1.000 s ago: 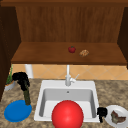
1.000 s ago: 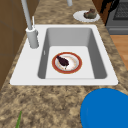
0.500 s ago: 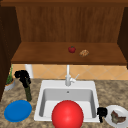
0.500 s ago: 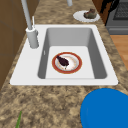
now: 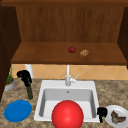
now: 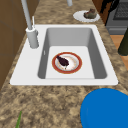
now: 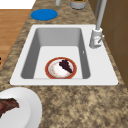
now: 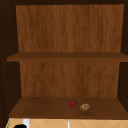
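I am seeing my left hand hanging over the table's left end with its fingers curled on a dark green bottle, clear of the blue plate. My right hand is hovering at the sink's front right corner, clear of the white plate of food; whether its fingers are clenched I cannot tell. A red-rimmed plate is lying in the basin.

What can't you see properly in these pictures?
- The plate in the sink: in the front view a big red ball covers it.
- Blue plate: cut off by the left side view's edge.
- Dark food on the white plate: cut off at the right side view's edge.
- Right robot hand: too small to tell its fingers.
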You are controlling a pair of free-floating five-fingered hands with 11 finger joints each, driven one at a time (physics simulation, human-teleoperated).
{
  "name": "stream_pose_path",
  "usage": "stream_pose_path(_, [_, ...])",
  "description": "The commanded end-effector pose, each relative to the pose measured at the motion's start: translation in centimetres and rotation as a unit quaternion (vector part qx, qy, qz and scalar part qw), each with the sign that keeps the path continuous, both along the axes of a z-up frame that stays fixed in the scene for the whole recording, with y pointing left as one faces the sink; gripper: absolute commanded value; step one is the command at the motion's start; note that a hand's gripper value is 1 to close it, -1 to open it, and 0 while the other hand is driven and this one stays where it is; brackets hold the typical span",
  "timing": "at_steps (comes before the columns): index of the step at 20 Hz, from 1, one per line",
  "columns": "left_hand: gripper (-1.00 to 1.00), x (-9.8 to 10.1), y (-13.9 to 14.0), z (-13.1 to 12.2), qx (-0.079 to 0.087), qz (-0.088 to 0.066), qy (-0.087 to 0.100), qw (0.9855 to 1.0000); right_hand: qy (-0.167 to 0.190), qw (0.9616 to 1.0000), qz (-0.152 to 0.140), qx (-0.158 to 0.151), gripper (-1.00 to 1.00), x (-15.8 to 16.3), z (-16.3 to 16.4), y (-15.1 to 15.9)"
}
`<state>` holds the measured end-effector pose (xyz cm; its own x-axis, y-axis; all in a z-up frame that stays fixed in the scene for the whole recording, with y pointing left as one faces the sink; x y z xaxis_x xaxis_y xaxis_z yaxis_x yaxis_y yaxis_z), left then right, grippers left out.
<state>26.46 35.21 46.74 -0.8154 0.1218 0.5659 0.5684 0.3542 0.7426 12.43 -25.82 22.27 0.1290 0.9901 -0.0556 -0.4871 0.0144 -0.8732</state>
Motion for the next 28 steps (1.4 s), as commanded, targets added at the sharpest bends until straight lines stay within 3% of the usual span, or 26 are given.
stream_pose_path(1, [1.0, 3.1, 1.1, -2.3, 0.0, 0.001, -0.001, 1.0, 0.0, 1.0, 0.0, 0.0, 0.0, 0.0, 0.0, 0.0])
stream_pose_path(5, [1.0, 6.4, 1.7, -5.4, 0.007, 0.0, -0.014, 0.9999, 0.0, 1.0, 0.0, 0.0, 0.0, 0.0, 0.0, 0.0])
stream_pose_path(10, [1.0, 10.1, 2.8, -7.9, -0.004, 0.004, -0.043, 0.9991, 0.0, 1.0, 0.0, 0.0, 0.0, 0.0, 0.0, 0.0])
stream_pose_path(12, [1.0, 11.2, 3.0, -9.5, 0.002, 0.007, -0.041, 0.9991, 0.0, 1.0, 0.0, 0.0, 0.0, 0.0, 0.0, 0.0])
stream_pose_path(14, [1.0, 11.4, 3.1, -11.0, 0.006, 0.01, -0.044, 0.999, 0.0, 1.0, 0.0, 0.0, 0.0, 0.0, 0.0, 0.0])
stream_pose_path(17, [1.0, 11.3, 3.0, -12.8, 0.029, 0.016, -0.052, 0.9981, 0.0, 1.0, 0.0, 0.0, 0.0, 0.0, 0.0, 0.0])
stream_pose_path(20, [1.0, 11.3, 3.0, -15.2, 0.027, 0.02, -0.054, 0.998, 0.0, 1.0, 0.0, 0.0, 0.0, 0.0, 0.0, 0.0])
stream_pose_path(22, [1.0, 12.6, 3.1, -16.0, 0.026, 0.023, -0.048, 0.9982, 0.0, 1.0, 0.0, 0.0, 0.0, 0.0, 0.0, 0.0])
stream_pose_path(23, [1.0, 13.0, 3.1, -16.5, 0.022, 0.025, -0.053, 0.9981, 0.0, 1.0, 0.0, 0.0, 0.0, 0.0, 0.0, 0.0])
stream_pose_path(26, [1.0, 13.8, 3.2, -17.0, 0.033, 0.023, -0.081, 0.9959, 0.0, 1.0, 0.0, 0.0, 0.0, 0.0, 0.0, 0.0])
stream_pose_path(28, [1.0, 14.2, 3.2, -18.0, 0.036, 0.026, -0.09, 0.995, 0.0, 1.0, 0.0, 0.0, 0.0, 0.0, 0.0, 0.0])
